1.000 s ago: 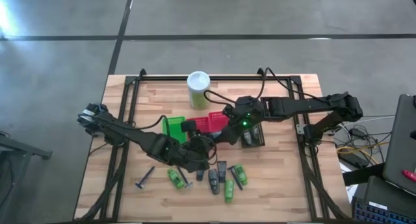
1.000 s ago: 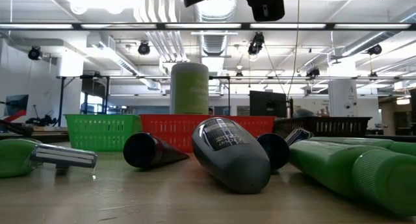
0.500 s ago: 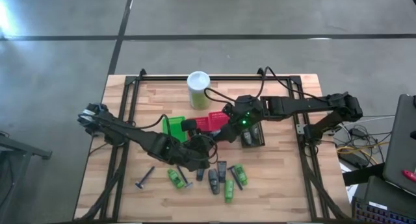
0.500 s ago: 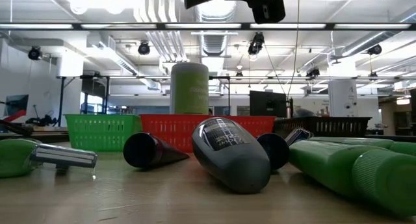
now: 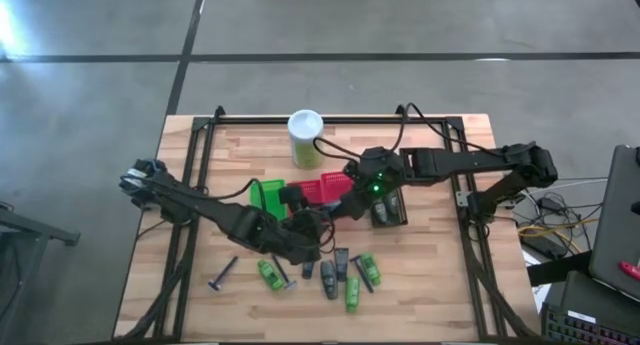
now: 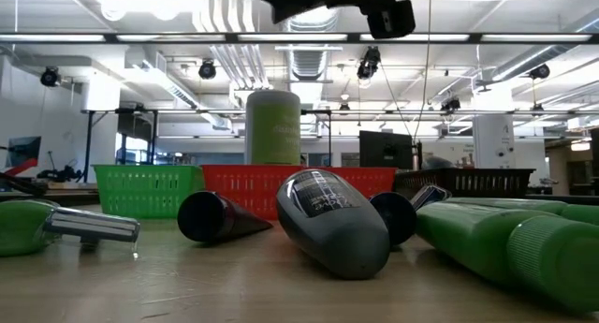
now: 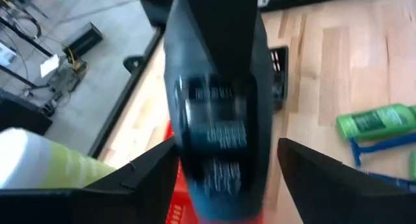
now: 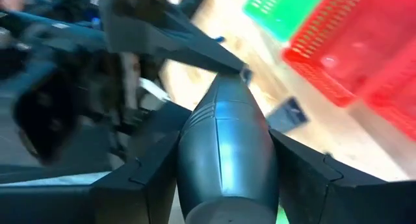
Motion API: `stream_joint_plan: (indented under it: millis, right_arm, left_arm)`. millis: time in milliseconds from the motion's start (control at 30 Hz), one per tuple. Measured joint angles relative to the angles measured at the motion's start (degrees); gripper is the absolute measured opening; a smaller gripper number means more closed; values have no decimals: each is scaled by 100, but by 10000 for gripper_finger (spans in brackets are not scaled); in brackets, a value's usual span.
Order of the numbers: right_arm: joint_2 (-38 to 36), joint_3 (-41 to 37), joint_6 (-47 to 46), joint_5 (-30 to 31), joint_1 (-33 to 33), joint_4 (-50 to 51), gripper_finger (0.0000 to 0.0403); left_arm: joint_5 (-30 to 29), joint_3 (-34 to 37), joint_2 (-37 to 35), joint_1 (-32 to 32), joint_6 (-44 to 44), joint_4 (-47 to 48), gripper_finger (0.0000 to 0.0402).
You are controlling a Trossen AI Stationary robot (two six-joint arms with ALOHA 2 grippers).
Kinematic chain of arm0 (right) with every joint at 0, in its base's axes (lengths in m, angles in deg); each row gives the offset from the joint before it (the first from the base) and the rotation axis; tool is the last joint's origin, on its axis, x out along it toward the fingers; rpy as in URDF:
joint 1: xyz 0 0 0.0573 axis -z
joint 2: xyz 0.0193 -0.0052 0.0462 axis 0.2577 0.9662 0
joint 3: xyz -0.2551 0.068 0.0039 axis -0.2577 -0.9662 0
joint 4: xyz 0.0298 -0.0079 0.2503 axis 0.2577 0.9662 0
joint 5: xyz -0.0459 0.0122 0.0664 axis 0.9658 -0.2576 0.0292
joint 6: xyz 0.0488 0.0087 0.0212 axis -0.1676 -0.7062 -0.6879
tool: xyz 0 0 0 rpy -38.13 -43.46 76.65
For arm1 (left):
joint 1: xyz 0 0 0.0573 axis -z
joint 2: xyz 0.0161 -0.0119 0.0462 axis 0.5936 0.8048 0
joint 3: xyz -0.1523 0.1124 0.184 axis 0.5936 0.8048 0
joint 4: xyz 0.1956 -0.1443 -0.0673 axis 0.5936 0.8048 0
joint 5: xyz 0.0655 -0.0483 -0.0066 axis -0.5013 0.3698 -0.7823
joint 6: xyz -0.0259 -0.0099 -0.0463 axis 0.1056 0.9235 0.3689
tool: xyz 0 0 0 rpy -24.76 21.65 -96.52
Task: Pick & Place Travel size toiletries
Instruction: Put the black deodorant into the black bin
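Note:
My right gripper is shut on a dark grey oval bottle that my left gripper is letting go, and the two meet mid-table. My left gripper (image 5: 316,223) releases the bottle (image 7: 218,107) near the red basket (image 7: 179,201). My right gripper (image 5: 338,205) carries the same bottle (image 8: 224,152) close to the left arm (image 8: 71,87), near the red basket (image 5: 330,188). Loose toiletries lie on their sides near the table's near edge: green tubes (image 5: 352,290), dark bottles (image 5: 330,280), a razor (image 5: 222,275). In the low view, a dark bottle (image 6: 332,220) and a black tube (image 6: 220,215) lie in front. My left gripper's two fingers stand open around the dark bottle, one on each side of the bottle's body (image 7: 195,165). The bottle lies along the fingers and is lifted clear. My right gripper pinches the same bottle's body (image 8: 195,178) between both fingers (image 8: 140,185). The bottle also lies along these fingers, held off the table.
A green basket (image 5: 266,197) sits left of the red one, and a dark basket (image 5: 388,211) sits to its right. The tall pale-green canister (image 5: 305,137) stands toward the far edge. Black rails (image 5: 190,185) run along the table's sides.
Both arms stay almost where they were. In the low view the dark gripper overhead now reaches a little farther to the left. The things on the table lie unmoved.

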Motion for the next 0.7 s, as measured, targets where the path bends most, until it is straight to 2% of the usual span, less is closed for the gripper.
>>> stream_joint_plan:
  millis: [167, 433, 567, 700]
  right_arm:
    - [-54, 0, 483, 151, 188, 942, 200]
    - [-72, 0, 1856, 155, 940, 3411, 202]
    - [74, -2, 2562, 124, 1445, 4208, 199]
    - [353, -2, 3232, -161, 1913, 4826, 202]
  left_arm:
    - [-4, 76, -50, 22, 740, 648, 280]
    - [192, 77, -177, 104, 1824, 1874, 282]
    - [202, 146, -177, 162, 2068, 1974, 282]
    - [269, 266, -173, 181, 2215, 2018, 282]
